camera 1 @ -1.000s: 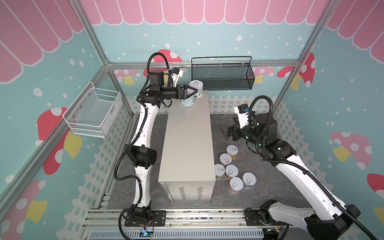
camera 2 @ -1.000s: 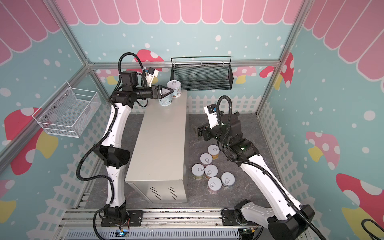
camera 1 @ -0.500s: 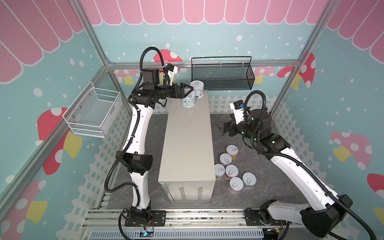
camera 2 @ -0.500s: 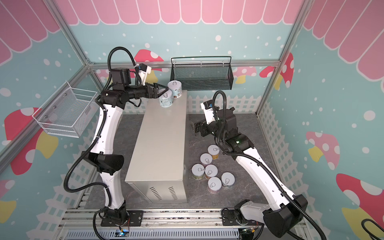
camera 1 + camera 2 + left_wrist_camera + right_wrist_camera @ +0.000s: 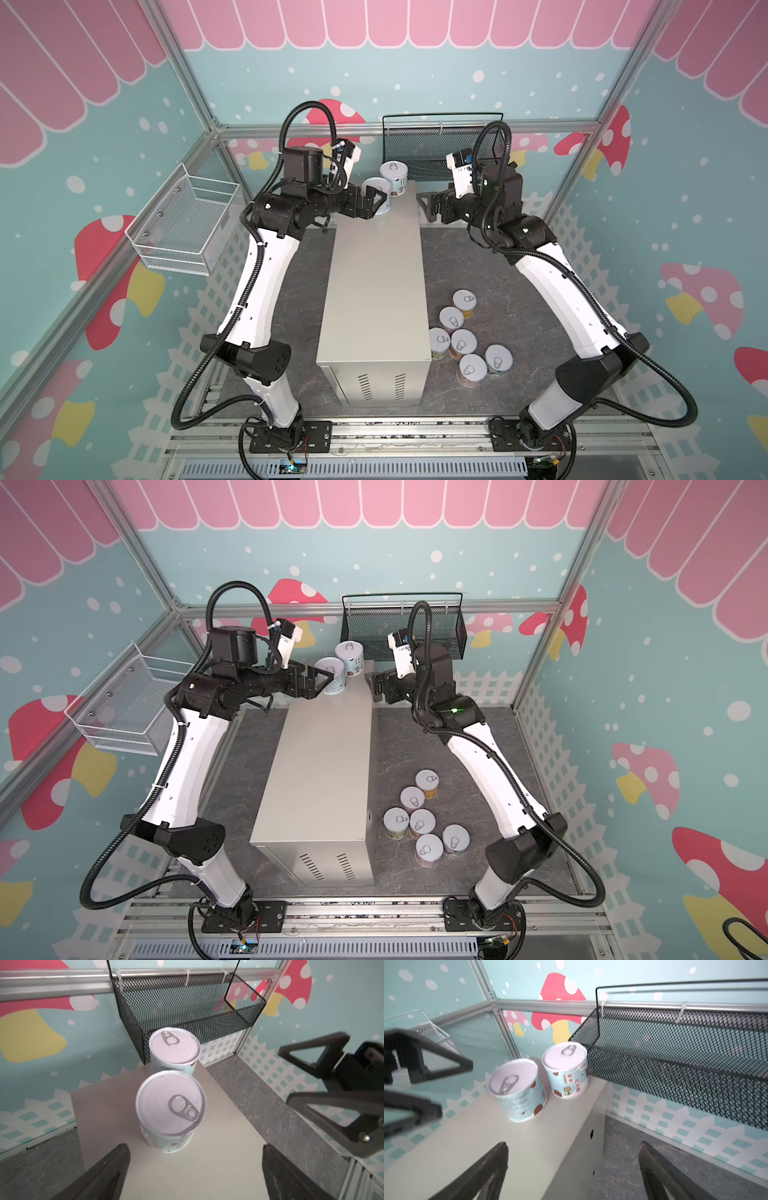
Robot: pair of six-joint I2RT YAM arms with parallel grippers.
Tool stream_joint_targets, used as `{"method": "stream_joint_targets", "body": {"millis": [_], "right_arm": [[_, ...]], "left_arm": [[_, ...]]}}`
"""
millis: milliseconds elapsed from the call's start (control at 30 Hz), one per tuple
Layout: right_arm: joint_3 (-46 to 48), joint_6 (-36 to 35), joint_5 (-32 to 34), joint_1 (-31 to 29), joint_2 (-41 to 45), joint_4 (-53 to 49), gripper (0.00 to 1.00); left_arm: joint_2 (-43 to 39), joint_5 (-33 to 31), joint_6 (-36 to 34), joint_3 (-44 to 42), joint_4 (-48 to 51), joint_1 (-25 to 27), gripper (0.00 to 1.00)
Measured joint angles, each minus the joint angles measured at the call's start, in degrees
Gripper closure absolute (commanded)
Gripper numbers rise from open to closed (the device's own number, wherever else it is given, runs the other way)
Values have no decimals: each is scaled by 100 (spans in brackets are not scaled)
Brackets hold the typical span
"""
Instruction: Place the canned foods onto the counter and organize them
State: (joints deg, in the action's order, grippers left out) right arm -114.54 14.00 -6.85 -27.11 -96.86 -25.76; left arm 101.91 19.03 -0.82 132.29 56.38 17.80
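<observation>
1. the left gripper (image 5: 372, 203) has drawn back a little from the near can (image 5: 171, 1105). its jaws stand wide and hold nothing, and the can stands free just ahead of them.
2. this can is upright at the far end of the counter (image 5: 374, 291), just beside the second can (image 5: 174, 1047), which stands close under the black mesh basket (image 5: 440, 153). i cannot tell if the two cans touch.
3. the right gripper (image 5: 426, 208) was a little lower over the floor (image 5: 478, 266) a second ago. now it is up at counter height, beside the far right edge, with its jaws wide and empty.
4. six cans (image 5: 461, 343) still wait on the floor, in a cluster near the vented end of the counter.
5. i judge that the release is finished, so two of eight cans are placed. the right arm came up with nothing, so perhaps it will tidy the pair. after that, the floor cans must be fetched.
</observation>
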Motion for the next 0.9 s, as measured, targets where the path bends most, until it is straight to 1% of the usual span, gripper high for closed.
{"method": "stream_joint_targets", "body": {"millis": [67, 167, 300, 433, 567, 733, 900], "right_arm": [[-754, 28, -11, 39, -476, -240, 2], [-1751, 68, -13, 79, -1156, -468, 2], [-2334, 162, -15, 114, -1725, -660, 3], [-2487, 308, -44, 160, -2072, -728, 4], [-2487, 411, -162, 201, -2201, -721, 5], [-2487, 498, -323, 199, -2199, -570, 5], [-2485, 540, -466, 199, -2199, -428, 5]], "left_arm": [[33, -365, -44, -76, 74, 197, 1], [85, -804, -52, -81, 81, 343, 1], [138, -1237, -52, -79, 44, 367, 1], [302, -1545, -63, 20, 22, 365, 1], [485, -1698, -96, 81, -7, 358, 1], [601, -1749, -96, 83, -22, 256, 1], [605, -1655, -94, 90, -120, 44, 1]]}}
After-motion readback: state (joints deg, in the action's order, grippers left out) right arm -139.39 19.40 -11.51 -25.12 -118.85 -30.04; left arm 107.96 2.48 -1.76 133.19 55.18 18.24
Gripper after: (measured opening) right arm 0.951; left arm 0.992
